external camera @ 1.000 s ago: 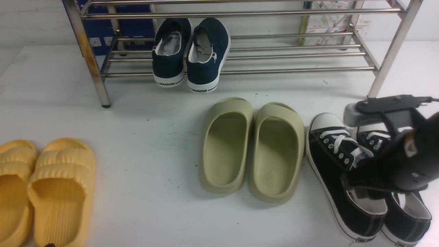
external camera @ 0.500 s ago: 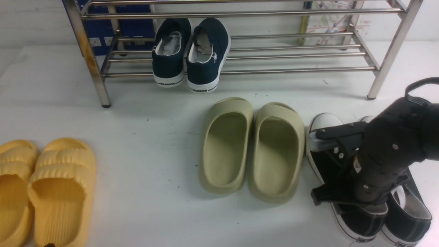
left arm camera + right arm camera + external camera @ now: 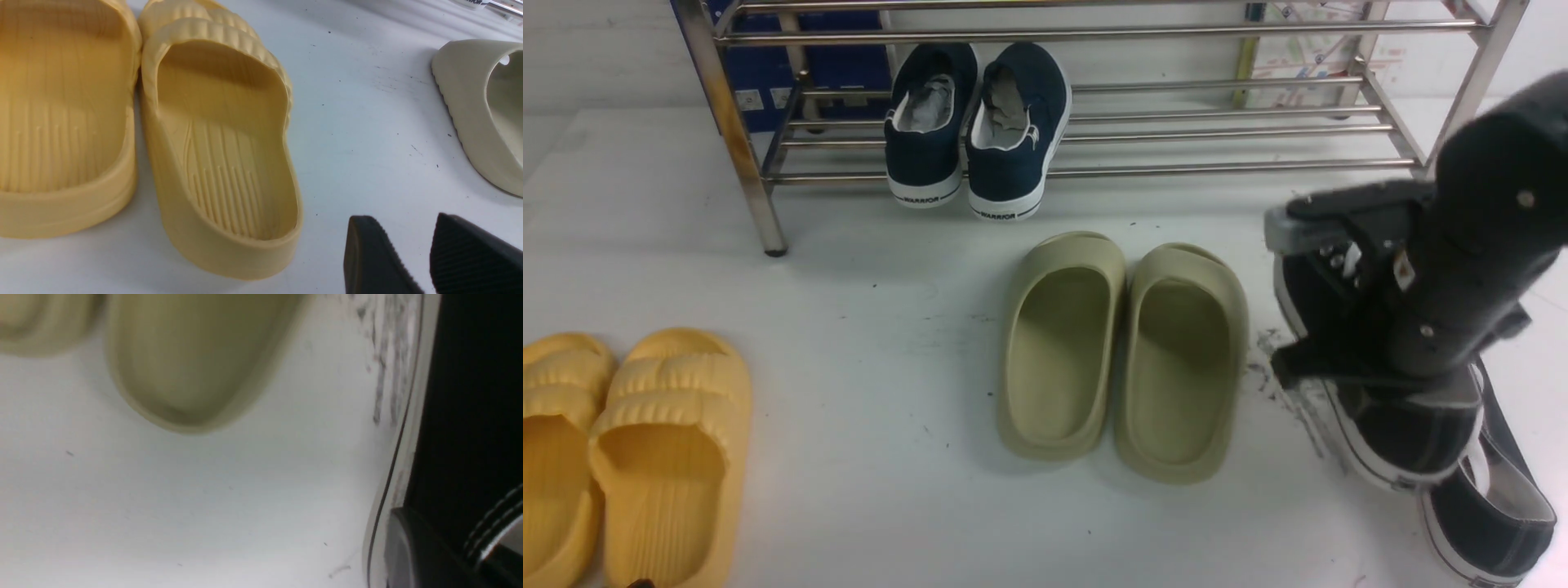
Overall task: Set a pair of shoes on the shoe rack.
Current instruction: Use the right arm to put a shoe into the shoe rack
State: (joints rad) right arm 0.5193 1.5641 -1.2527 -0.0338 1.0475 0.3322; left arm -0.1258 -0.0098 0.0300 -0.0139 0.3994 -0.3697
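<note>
Your right gripper (image 3: pixel 1401 371) is squeezed tight on one shoe of the pair. It is black cloth with a white sole and white stitches. It hangs tipped up beside the green slippers (image 3: pixel 1184 367), in front of the shoe rack (image 3: pixel 1217 170).

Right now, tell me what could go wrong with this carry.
One black sneaker hangs heel-low from the right gripper; it could slip free. Its heel is close beside the olive slippers and might knock them.
</note>
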